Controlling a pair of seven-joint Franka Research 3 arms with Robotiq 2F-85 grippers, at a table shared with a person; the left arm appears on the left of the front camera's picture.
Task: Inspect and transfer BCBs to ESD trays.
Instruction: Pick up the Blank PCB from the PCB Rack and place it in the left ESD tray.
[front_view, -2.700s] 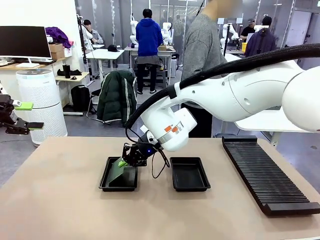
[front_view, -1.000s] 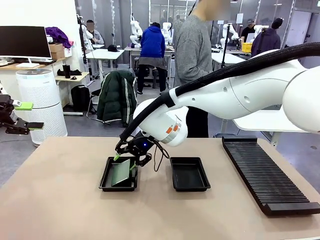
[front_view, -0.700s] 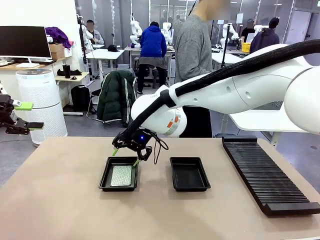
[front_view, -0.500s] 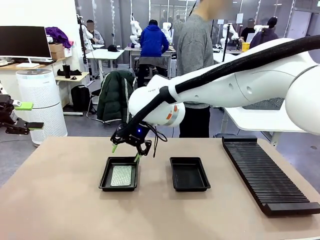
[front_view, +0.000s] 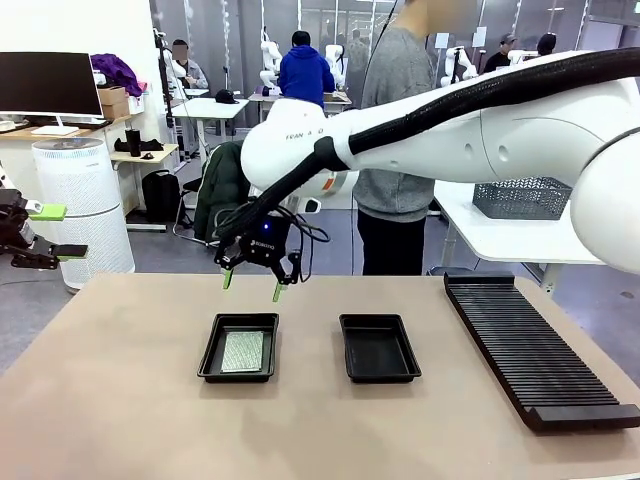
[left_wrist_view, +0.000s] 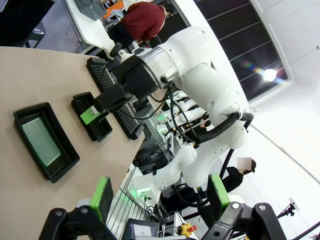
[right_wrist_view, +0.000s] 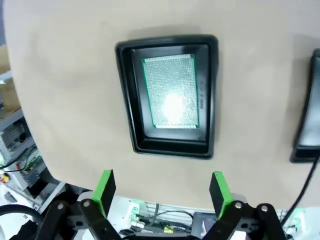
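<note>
One BCB (front_view: 243, 351) lies flat in the left ESD tray (front_view: 209, 356), pale green face up. The right ESD tray (front_view: 378, 350) holds nothing. My right gripper (front_view: 251, 285) hangs open above the left tray's far edge, clear of the board. From its wrist I look straight down on the BCB (right_wrist_view: 172, 92) in its tray (right_wrist_view: 126, 100), between the open right gripper (right_wrist_view: 162, 189) fingers. My left gripper (front_view: 58, 232) stands open off the table's left edge, holding nothing. The left wrist view shows the left gripper (left_wrist_view: 160, 197), the BCB (left_wrist_view: 40, 142) and both trays.
A long black ribbed rack (front_view: 535, 350) runs along the table's right side. A person (front_view: 400, 130) stands at the far side. A grey mesh basket (front_view: 520, 197) sits on a white table behind. The near edge of the table is bare.
My right gripper let the BCB go into the left tray, where it now lies flat, then opened and rose up and away. The left arm has stayed still.
</note>
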